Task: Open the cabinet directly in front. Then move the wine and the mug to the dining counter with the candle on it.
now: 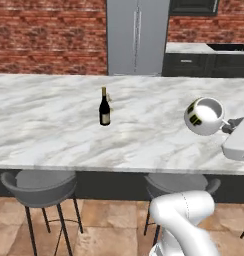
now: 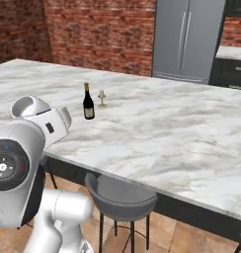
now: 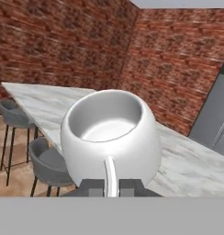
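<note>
Hand view shows you the pincer (image 3: 112,187) clamped tight on the thin handle of the white mug (image 3: 111,135), which hangs tilted above the marble bench (image 1: 54,125), well right of the wine bottle (image 1: 104,107) and candle (image 2: 101,99). Expect the mug to be light, rigid, glossy and breakable, apt to swing on that handle; set it down upright.

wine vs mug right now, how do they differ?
The wine is dark, tall and narrow; the mug is white, round and squat. The wine stands upright on the dining counter beside the candle; the mug is tilted in the air, the hand shut on its handle. Both are over the same marble top.
</note>
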